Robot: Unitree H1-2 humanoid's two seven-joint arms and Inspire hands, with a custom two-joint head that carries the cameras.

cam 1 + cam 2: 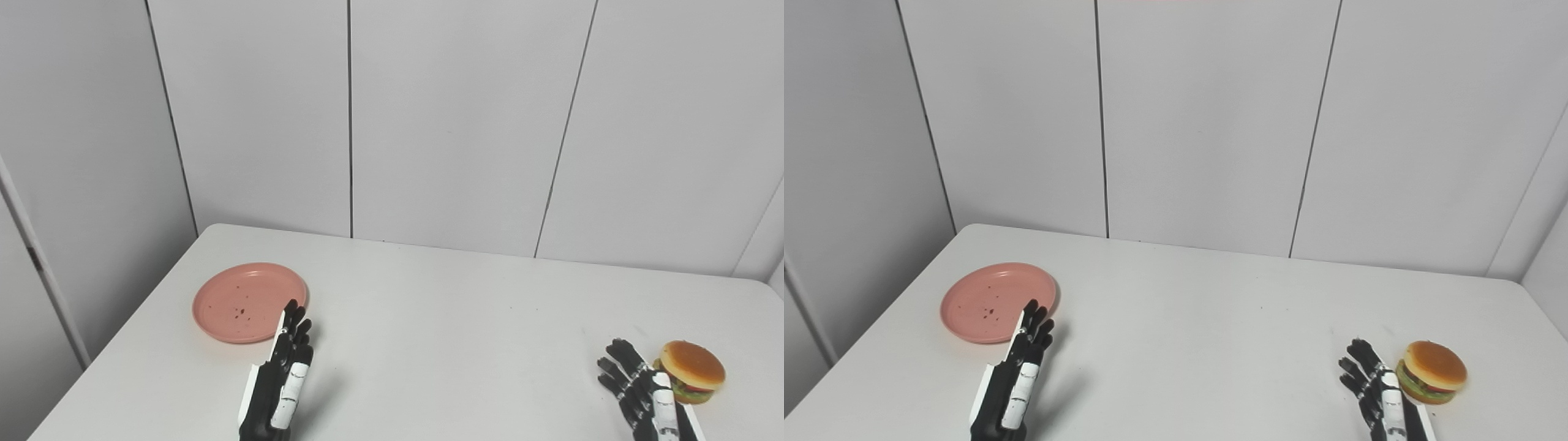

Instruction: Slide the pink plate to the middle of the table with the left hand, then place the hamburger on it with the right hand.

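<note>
The pink plate (pixel 248 301) lies flat on the white table (pixel 429 324) at the left, with a few dark specks on it. My left hand (pixel 282 373) is open, fingers straight, its fingertips at the plate's near right rim; I cannot tell if they touch. The hamburger (pixel 692 370) sits upright at the table's near right. My right hand (pixel 643 392) is open and empty, just left of the hamburger, not holding it. The same scene shows in the right eye view: plate (pixel 998 301), left hand (pixel 1017 373), hamburger (pixel 1434 370), right hand (pixel 1375 389).
Grey wall panels (pixel 429 122) stand behind the table's far edge. The table's left edge runs close to the plate, and its right edge lies near the hamburger.
</note>
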